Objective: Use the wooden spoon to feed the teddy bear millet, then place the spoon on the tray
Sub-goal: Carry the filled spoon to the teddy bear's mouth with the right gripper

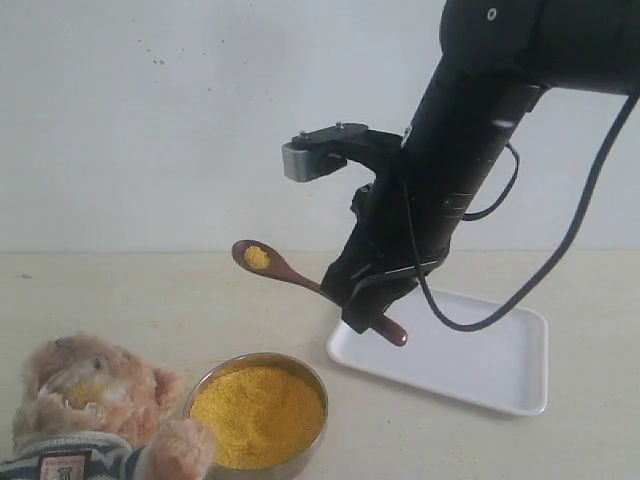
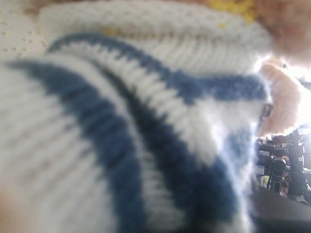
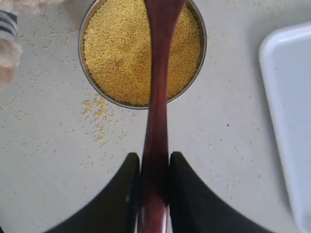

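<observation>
Progress sits mid-feed. In the exterior view, the black right gripper point(image 1: 362, 300) is clamped on the thin handle of the small dark reddish-brown wooden spoon point(image 1: 290, 268). The spoon's oval bowl juts out beyond the fingers and carries a small heap of fine yellow millet point(image 1: 257, 257). Below and ahead of the fingertips stands the round shallow metal bowl point(image 1: 200, 385), brimful of the same grain. Further out on that side sits the fluffy light-brown teddy bear point(image 1: 85, 395) in a navy-and-white striped shirt, with yellow specks on its muzzle. The flat white rectangular plastic tray point(image 1: 480, 360) lies behind the fingers with nothing on it. The left wrist view is filled by the bear's striped knit, blurred and very close; the left gripper does not show, so its state cannot be told. In the right wrist view, the two black fingers point(image 3: 121, 194) pinch the handle from both sides, nearly closed. The metal bowl is straight ahead of them, loose grains point(image 3: 97, 109) lie scattered on the pale table point(image 3: 58, 160) beside it, and the tray is off to one side. By my reading, scooping is done; carrying this load to the bear's mouth and laying the spoon on the tray remain.
</observation>
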### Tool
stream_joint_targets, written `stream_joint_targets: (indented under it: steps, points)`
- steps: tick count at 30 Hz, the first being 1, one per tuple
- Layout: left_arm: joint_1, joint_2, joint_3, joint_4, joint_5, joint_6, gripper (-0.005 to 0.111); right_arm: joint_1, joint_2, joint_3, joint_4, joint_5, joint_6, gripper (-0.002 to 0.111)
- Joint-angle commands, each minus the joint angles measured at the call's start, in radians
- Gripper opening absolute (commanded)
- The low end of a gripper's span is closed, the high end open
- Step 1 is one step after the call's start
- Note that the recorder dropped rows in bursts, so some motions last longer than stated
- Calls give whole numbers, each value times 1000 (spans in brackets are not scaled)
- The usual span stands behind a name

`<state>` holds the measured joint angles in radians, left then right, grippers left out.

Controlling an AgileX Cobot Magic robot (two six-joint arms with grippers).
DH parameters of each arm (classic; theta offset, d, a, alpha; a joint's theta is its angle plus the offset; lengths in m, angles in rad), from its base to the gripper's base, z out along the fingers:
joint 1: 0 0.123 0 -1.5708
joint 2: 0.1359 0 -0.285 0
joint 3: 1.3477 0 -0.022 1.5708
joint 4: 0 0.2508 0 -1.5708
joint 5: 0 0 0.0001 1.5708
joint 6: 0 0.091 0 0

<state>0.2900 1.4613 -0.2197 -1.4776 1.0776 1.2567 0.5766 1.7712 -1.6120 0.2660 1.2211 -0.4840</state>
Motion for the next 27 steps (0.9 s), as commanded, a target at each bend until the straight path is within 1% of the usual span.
stream_joint_targets:
  steps: [1,5,8,12,15,19,22,27]
  points:
    - [-8,0,14,-13,12,-6,4,87,-16,-5,-103,0,-1,0]
    - [-8,0,17,-18,12,-6,4,204,-16,-5,-227,0,-3,0]
    - [-8,0,17,-21,13,-6,4,277,-16,-5,-275,-3,6,0]
    - [-8,0,17,-21,18,-6,4,361,-16,-5,-303,-122,8,0]
    - [-8,0,17,-21,28,-6,4,402,-16,-5,-349,-203,13,0]
    - [-8,0,17,-21,40,-1,4,430,-13,-5,-367,-268,24,0]
    - [-8,0,17,-21,40,-1,4,440,-13,-5,-401,-265,23,0]
    - [-8,0,17,-25,40,-1,4,493,-13,-5,-579,-182,33,0]
